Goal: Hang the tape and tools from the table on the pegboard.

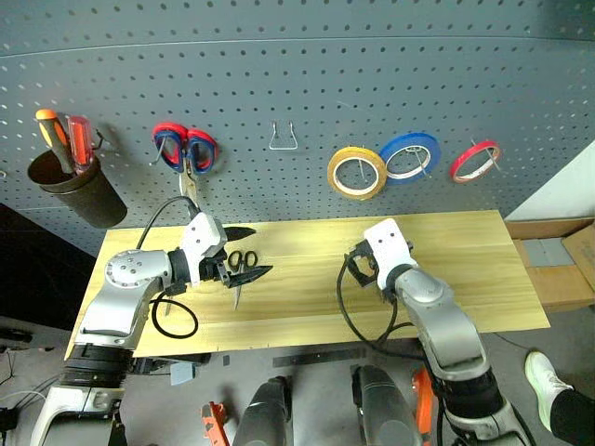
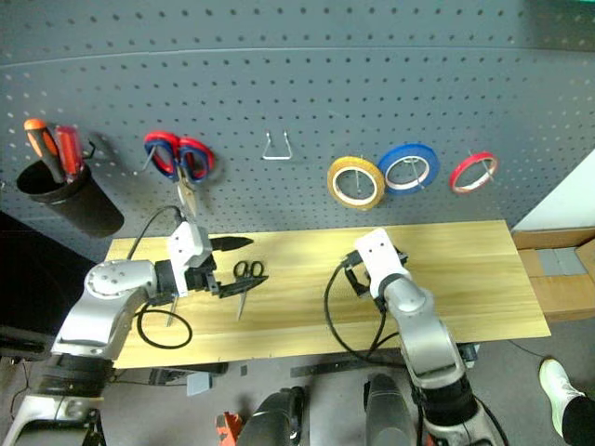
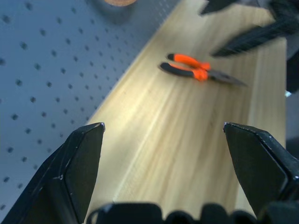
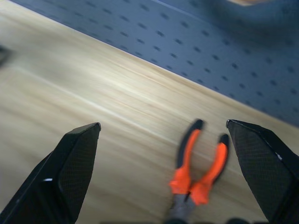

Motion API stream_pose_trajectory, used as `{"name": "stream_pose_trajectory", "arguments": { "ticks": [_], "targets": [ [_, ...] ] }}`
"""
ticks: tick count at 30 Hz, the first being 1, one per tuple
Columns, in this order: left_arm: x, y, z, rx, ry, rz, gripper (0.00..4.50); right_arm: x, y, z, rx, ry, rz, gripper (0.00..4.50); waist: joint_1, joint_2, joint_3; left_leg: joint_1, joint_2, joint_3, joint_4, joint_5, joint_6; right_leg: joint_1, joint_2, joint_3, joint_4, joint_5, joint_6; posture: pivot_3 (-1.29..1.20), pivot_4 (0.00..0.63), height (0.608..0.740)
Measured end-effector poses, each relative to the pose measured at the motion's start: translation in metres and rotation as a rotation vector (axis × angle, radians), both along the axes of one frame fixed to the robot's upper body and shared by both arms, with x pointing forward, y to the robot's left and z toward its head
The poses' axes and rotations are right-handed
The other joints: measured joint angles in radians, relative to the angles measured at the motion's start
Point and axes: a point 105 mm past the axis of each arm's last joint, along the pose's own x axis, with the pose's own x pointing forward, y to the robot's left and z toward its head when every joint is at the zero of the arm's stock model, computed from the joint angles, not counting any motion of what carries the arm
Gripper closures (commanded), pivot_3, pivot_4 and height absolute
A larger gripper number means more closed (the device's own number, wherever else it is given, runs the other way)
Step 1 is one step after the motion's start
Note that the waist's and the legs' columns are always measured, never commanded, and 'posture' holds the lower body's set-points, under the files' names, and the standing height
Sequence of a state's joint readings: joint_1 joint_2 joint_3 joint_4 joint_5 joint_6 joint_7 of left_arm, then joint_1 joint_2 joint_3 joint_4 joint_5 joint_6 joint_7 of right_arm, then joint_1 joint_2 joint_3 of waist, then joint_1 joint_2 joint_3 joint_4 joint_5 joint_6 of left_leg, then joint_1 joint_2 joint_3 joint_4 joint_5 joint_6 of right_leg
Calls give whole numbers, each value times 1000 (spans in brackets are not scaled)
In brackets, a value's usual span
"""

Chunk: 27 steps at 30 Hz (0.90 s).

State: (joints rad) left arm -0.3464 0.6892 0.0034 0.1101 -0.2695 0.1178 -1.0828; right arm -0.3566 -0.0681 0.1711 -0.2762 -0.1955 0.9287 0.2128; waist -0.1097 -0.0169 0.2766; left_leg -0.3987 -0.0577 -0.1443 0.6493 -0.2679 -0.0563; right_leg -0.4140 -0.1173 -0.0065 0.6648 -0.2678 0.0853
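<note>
two end effectors are standing apart, empty: the left end effector [image 1: 249,251] beside the small black-handled scissors [image 1: 241,261], the right end effector [image 4: 163,186] over the orange-and-black needle-nose pliers [image 4: 198,175] lying on the light yellow wooden surface [image 1: 465,279]. closing off-centre is risking nudging the pliers away.

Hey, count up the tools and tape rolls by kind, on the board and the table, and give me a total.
Tape rolls: 3, yellow, blue, red.
Scissors: 2, red-and-blue, black.
Screwdrivers: 2, orange and red, in the cup.
Pliers: 1.
Total: 8
</note>
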Motion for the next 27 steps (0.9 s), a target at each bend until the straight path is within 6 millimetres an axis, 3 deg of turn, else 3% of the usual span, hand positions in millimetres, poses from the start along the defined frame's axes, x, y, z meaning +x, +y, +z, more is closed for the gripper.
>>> {"name": "stream_pose_trajectory", "arguments": {
  "ticks": [6,17,27],
  "targets": [
    [4,-2,5,6,-31,-11,117,21,-19,-40,55,159,-157,15,-5,0,0,-1,0,4,-2,0,-1,-3,-1,2,0,0,0,-147,269,740],
    [3,-5,3,20,-35,-23,117,39,-26,-71,91,262,-216,15,-28,0,0,-1,0,9,-2,0,-1,-6,0,7,3,0,0,-131,270,740],
    [2,-4,1,21,-34,-19,117,55,-28,-70,112,273,-210,15,-29,-1,-1,2,0,12,1,0,1,-7,0,12,11,0,0,-131,267,740]
  ]
}}
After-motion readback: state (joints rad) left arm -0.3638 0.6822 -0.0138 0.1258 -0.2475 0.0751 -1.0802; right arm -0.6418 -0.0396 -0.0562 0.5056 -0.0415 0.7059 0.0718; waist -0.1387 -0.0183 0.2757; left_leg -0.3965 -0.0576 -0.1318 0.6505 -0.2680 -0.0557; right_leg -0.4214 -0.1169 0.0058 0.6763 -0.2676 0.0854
